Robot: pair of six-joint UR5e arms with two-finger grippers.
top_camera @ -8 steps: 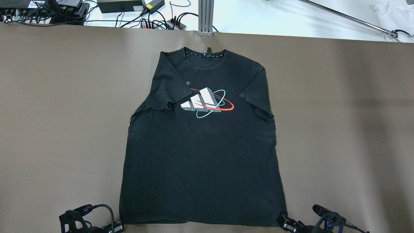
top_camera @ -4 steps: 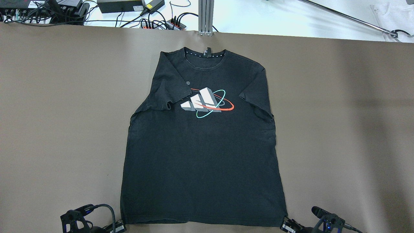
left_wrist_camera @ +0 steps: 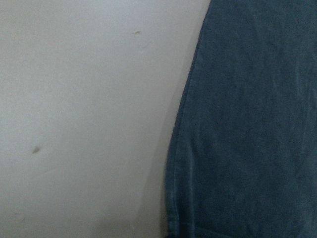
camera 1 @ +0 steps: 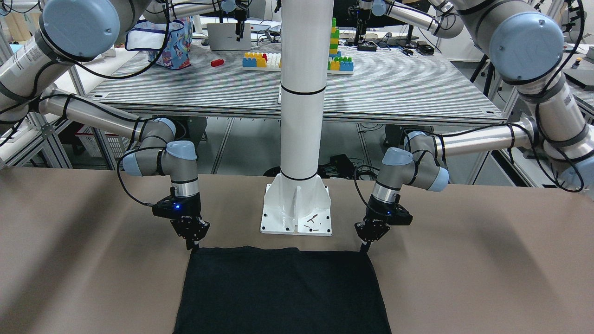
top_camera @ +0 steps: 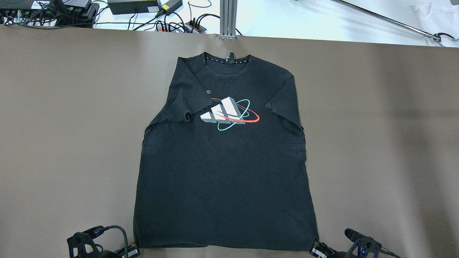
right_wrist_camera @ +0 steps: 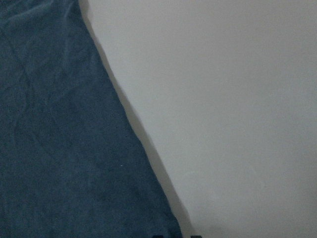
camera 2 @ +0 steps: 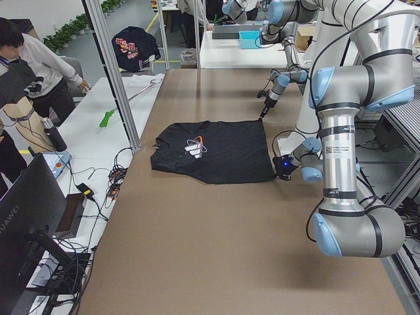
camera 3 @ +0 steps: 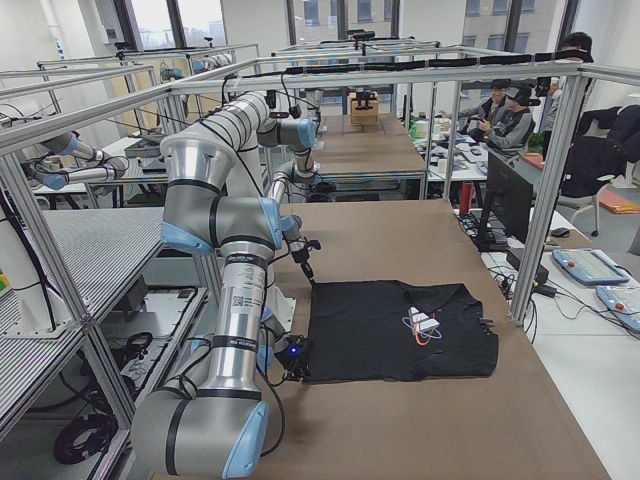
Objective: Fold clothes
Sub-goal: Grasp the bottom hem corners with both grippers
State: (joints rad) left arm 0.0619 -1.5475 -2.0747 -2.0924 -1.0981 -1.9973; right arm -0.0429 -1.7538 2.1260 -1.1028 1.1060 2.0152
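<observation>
Left gripper [camera 1: 365, 246] and right gripper [camera 1: 193, 245] at the shirt [top_camera: 222, 179] hem corners, the left closed, the right still closing; shallow pinches may slip.

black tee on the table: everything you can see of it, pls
The black T-shirt is soft knit-looking fabric, short-sleeved, crew collar with a neck tag, chest print of white bars ringed in red and teal. It lies flat, print up, on the brown table, collar away from the robot. The left hand and right hand sit at its hem corners; grip unclear.
</observation>
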